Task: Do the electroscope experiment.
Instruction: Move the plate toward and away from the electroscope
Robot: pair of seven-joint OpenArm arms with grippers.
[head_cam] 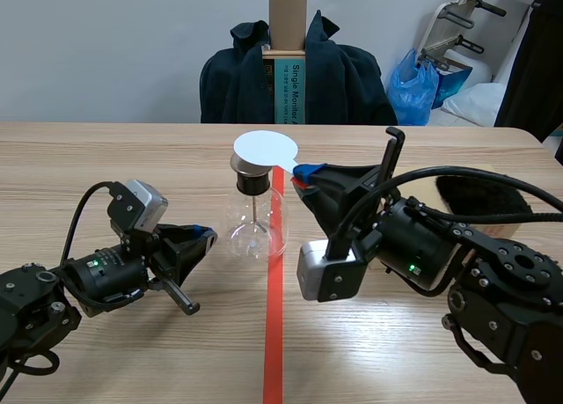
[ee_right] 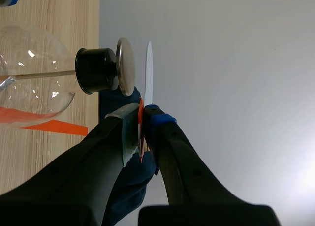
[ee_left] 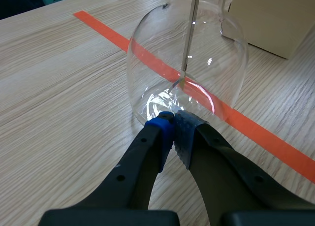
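— Where does the left pincer sit?
— The left gripper [ee_left: 173, 121] lies low over the table. Its fingers are pressed together on nothing, and their tips are a little short of the lower wall of the glass flask [ee_left: 147, 53] just ahead.
— And inside the flask?
— A thin metal rod [ee_left: 190, 34] hangs down the middle, beyond those tips. A black stopper [ee_right: 96, 71] plugs the neck and carries a metal plate [ee_right: 125, 66].
— The right one?
— The right gripper [ee_right: 143, 111] is clamped on the red handle [ee_right: 141, 147] of a white disc [head_cam: 264, 147]. The disc lies flat just past its fingertips, over the plate, and the right wrist view shows a narrow gap between the two.
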